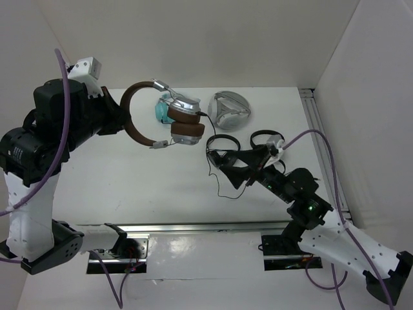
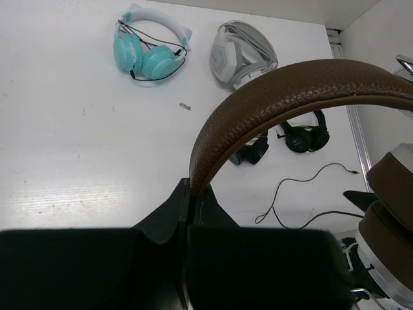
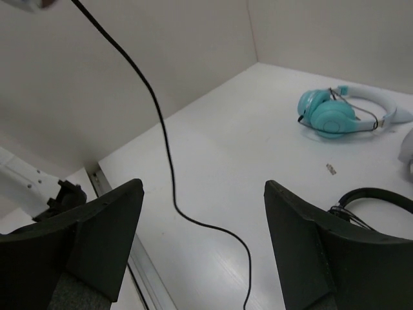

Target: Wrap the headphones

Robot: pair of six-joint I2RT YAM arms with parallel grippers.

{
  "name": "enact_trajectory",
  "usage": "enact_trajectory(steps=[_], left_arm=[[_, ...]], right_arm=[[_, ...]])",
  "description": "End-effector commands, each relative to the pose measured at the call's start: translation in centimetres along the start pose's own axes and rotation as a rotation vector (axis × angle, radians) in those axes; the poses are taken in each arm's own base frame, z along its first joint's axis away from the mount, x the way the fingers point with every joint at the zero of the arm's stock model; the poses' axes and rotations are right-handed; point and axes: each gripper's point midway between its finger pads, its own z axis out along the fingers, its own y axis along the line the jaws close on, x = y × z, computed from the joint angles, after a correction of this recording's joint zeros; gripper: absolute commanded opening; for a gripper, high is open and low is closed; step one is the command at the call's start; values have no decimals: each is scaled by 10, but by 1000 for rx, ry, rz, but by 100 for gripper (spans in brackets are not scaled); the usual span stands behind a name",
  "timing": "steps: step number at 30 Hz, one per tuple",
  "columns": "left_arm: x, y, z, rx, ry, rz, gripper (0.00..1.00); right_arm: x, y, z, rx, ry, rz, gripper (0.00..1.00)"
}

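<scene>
Both arms share one build: the left arm (image 1: 29, 206) and the right arm (image 1: 361, 242) have glossy white shell links between bulky matte-black joint housings, each on a black base. A thin purple cable (image 1: 60, 90) runs along each arm. A small white box-shaped module (image 1: 87, 67) sits at the left wrist, and a tiny green light (image 1: 312, 207) glows on the right arm. The matte-black wedge-shaped fingers (image 3: 110, 226) are plain and flat-faced.

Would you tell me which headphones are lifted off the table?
The brown-banded pair with silver earcups, clamped in the left gripper; the teal pair, the white pair and two black pairs lie on the table.
</scene>
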Motion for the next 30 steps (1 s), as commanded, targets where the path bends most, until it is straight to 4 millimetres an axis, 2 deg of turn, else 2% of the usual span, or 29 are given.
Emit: enact_trajectory(steps=[1,3,4,5,6,8,12,18,26,30], left_arm=[[-19,-9,-1,39,-78,-37,0],[-21,-10,0,42,-86,-30,0],[-21,-10,0,42,-86,-30,0],[-21,-10,0,42,-86,-30,0],[-21,-10,0,42,-86,-30,0],[-21,-10,0,42,-86,-30,0],[-21,-12,-1,51,-82,-38,0],[-21,-12,-1,51,-82,-38,0],[-21,-12,-1,51,-82,-38,0],[-20,-14,-1,60,-78,-47,0]], right_arm=[[-37,2,-10,8,-167,37,82],[-13,16,-6,-88,-54,-14,84],[-12,27,-3,-142,-16,-22,84],[-4,27,1,-152,28,-16,84],[15,22,7,-143,93,-18,83],[23,19,11,-136,118,-14,82],[31,10,15,-102,97,-17,79],[37,12,24,-125,99,1,75],[31,11,30,-124,65,4,69],[32,11,35,-126,59,3,62]])
